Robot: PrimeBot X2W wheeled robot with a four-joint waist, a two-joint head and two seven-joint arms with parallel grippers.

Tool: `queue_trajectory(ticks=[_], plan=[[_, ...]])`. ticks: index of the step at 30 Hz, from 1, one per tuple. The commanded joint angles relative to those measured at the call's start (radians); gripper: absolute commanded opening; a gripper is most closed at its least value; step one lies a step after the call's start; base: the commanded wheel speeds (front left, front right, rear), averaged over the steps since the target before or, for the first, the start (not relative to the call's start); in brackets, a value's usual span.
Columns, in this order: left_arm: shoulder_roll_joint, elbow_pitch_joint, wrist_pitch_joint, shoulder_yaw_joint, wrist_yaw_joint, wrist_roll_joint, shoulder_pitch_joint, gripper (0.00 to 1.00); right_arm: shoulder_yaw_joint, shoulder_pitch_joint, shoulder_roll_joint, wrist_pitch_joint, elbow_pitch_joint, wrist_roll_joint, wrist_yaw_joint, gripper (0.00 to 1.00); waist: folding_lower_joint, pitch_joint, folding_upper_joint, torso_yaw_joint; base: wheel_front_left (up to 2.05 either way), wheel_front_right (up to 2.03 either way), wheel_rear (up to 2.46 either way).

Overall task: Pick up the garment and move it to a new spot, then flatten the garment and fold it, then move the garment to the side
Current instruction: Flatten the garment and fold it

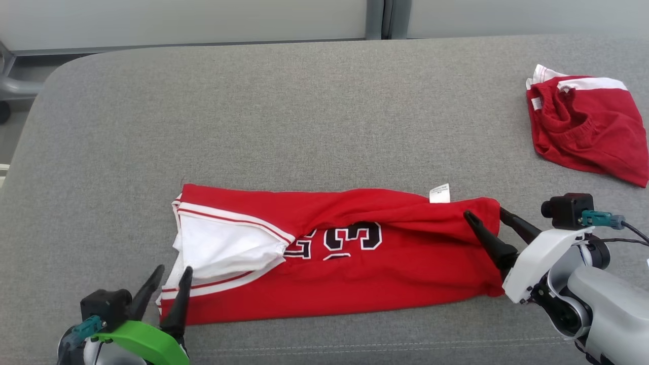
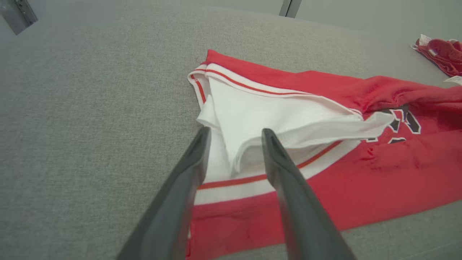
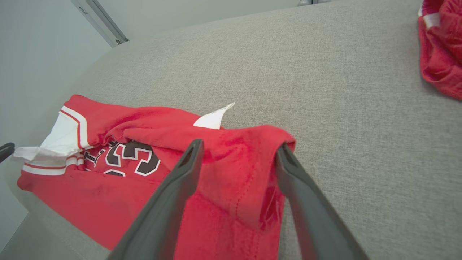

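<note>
Lying across the near middle of the table (image 1: pixel 304 111): one jersey (image 1: pixel 395 274), doubled lengthwise into a long band running left to right. Placement, as I judge it: squared to the near edge so each arm can take one end for the next fold.

Left claw (image 1: pixel 171 278): jaws moderately apart, holding nothing. It sits at the jersey's left end, one finger over the white panel (image 2: pixel 252 119) and the other just off the hem, having just let go of those layers.

Right claw (image 1: pixel 484 213): jaws wide, straddling the jersey's right end. Cloth sits between the fingers but is not pinched.

Materials:
- Jersey: soft red knit, matte, rumpled along the far fold.
- White panel: red-striped trim, limp and gaping.
- Numerals (image 1: pixel 350 238): black outlined in white, half buried in a crease.
- Tag (image 1: pixel 439 193): small, white, standing up at the far edge.
- Table: coarse grey weave, rounded corners, a seam along the near side.

Also present: other garment (image 1: pixel 583 126), red with white trim, crumpled, far right, well apart.
</note>
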Motion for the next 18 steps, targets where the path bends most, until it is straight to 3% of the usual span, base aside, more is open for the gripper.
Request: queue_trajectory(ticks=[1, 18], plan=[[-0.006, -0.008, -0.002, 0.016, 0.002, 0.015, 0.014, 1.00, -0.013, 0.016, -0.006, -0.003, 0.002, -0.012, 0.000, 1.00, 0.0000, -0.004, 0.0000, 0.002, 0.00, 0.00, 0.00], [-0.183, -0.226, -0.002, 0.362, 0.002, 0.252, 0.154, 1.00, -0.191, 0.182, -0.023, -0.003, -0.044, -0.093, 0.000, 1.00, 0.0000, -0.060, 0.0000, 0.010, 0.00, 0.00, 0.00]])
